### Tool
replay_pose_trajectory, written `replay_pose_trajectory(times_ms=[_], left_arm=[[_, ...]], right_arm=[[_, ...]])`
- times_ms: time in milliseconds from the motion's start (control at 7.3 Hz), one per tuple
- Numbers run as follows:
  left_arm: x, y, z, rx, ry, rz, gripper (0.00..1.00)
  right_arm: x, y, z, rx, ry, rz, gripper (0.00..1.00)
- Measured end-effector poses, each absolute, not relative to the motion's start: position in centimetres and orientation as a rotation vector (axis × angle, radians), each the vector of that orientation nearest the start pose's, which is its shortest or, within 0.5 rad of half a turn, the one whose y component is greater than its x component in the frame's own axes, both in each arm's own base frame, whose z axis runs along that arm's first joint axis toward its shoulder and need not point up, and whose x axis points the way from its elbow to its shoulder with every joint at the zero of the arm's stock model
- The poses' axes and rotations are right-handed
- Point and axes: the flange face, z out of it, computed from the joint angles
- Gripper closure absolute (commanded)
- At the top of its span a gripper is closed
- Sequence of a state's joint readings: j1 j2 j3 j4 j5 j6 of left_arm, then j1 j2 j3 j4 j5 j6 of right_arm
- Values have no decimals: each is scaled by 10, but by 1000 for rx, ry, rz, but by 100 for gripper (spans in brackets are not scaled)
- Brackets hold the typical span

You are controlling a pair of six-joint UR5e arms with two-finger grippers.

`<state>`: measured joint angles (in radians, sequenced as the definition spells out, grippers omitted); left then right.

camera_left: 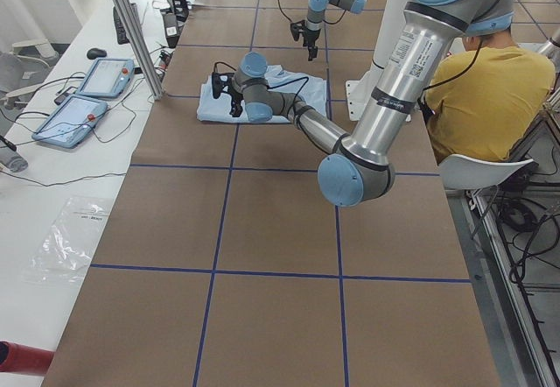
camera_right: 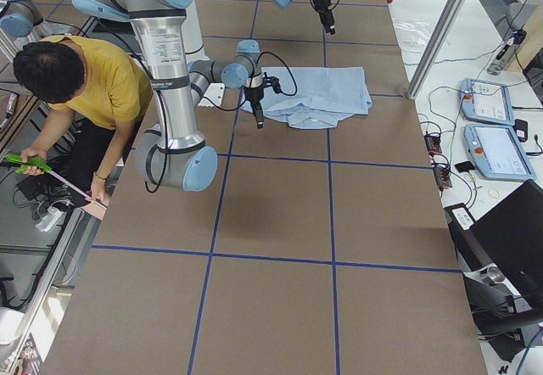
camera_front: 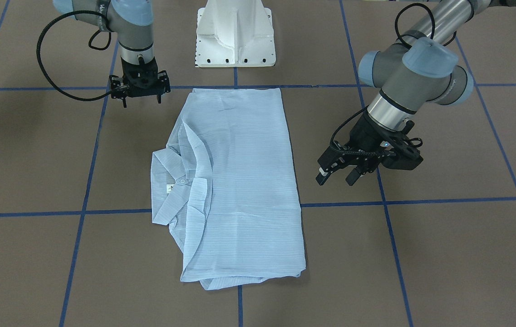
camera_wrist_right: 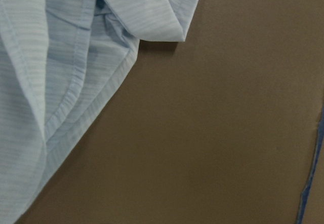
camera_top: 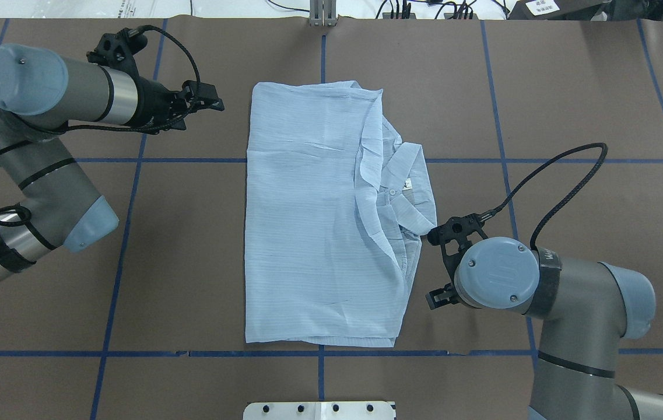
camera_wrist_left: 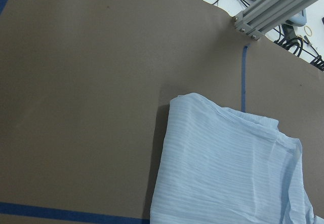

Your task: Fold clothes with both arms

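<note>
Well, from the front-facing camera the shirt (camera_front: 244,181) lies folded into a long panel in the middle of the table (camera_front: 444,254), and the left end effector (camera_front: 337,177) and right end effector (camera_front: 142,102) both hang spread open and empty, near its opposite long edges. From overhead, the collar (camera_top: 410,181) pokes out on the right end effector's side, so I'd guess an end-to-end fold comes next. Each wrist camera sees shirt edge and bare table, so I'd pinch every layer at matching corners and lift evenly.
</note>
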<state>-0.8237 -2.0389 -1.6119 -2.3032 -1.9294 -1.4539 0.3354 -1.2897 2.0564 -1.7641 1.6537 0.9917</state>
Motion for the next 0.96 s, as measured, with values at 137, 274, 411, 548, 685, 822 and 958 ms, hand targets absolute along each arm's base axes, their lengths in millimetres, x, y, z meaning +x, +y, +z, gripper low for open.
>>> replay_pose_trajectory(times_ms=[137, 274, 411, 548, 685, 822, 958], left_arm=[[367, -542, 282, 277, 1240, -385, 3], [360, -534, 283, 274, 1242, -376, 3], [353, -527, 284, 274, 1246, -369, 3], [348, -523, 285, 274, 1247, -366, 3], [346, -521, 286, 275, 1247, -366, 3], [345, -521, 287, 275, 1246, -366, 3], [345, -520, 288, 274, 1246, -367, 3]], right_arm=[[-480, -300, 315, 190, -565, -256, 0], [-497, -313, 298, 203, -579, -244, 0], [-513, -328, 282, 214, -588, -229, 0], [-527, -345, 269, 222, -591, -211, 0], [-542, -361, 262, 223, -582, -198, 0], [-555, -374, 265, 223, -572, -189, 0], [-565, -385, 272, 229, -576, -182, 0]])
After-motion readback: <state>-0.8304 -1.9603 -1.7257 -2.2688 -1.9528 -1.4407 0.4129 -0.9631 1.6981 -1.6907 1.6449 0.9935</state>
